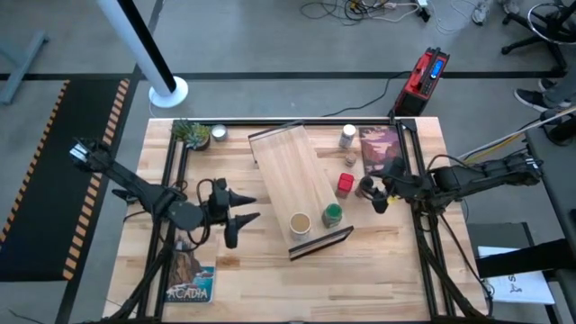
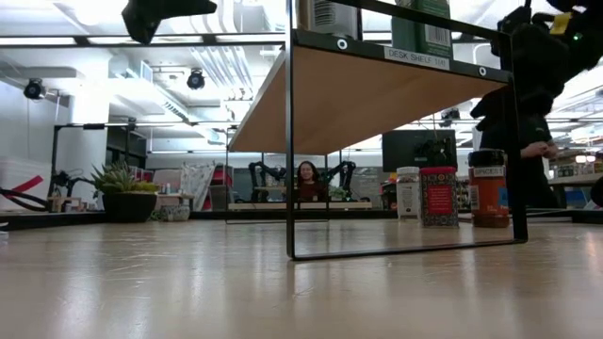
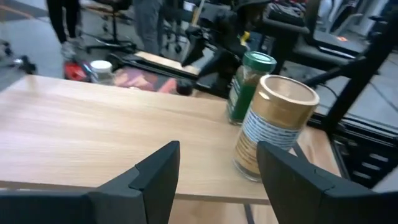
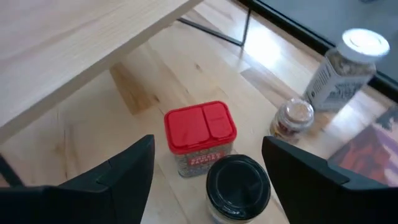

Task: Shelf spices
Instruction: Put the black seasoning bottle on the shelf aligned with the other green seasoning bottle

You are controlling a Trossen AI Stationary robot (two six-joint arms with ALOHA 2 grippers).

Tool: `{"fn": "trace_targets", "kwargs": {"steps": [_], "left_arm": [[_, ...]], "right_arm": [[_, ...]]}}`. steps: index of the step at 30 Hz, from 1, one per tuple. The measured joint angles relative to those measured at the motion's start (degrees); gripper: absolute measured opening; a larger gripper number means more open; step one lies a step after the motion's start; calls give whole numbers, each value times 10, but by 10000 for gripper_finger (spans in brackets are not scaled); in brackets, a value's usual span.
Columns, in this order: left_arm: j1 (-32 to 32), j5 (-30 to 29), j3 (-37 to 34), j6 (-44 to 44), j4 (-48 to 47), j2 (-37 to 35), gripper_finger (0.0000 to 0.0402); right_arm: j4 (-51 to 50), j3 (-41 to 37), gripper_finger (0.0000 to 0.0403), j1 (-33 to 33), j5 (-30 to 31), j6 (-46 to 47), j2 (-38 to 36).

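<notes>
The shelf (image 1: 292, 184), a long light-wood board on a dark wire frame, stands slantwise mid-table. The tan-lidded jar (image 1: 300, 222) and the green-lidded jar (image 1: 332, 214) stand on its near end. My left gripper (image 1: 250, 207) hangs open left of the shelf, pointing at those jars (image 3: 273, 124). To the right of the shelf, on the table, stand the red square tin (image 4: 200, 137), the black-lidded jar (image 4: 238, 186), the small brown jar (image 4: 292, 118) and the white-capped jar (image 4: 345, 68). My right gripper (image 1: 376, 193) is open just above the black-lidded jar, a finger on either side with gaps.
A potted plant (image 1: 191, 133) and a small silver dish (image 1: 218, 134) sit at the far left. One book (image 1: 380, 148) lies far right by the jars, another (image 1: 191, 279) near left. Black frame bars (image 1: 171, 198) run along both table sides.
</notes>
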Motion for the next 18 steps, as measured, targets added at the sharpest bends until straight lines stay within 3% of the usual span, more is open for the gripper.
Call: {"fn": "trace_targets", "kwargs": {"steps": [11,18], "left_arm": [[72,170,0,12,-2,3,204],[83,185,0,15,-1,2,204]], "right_arm": [[-5,-48,294,0,32,89,18],[46,-88,306,0,43,99,42]]}}
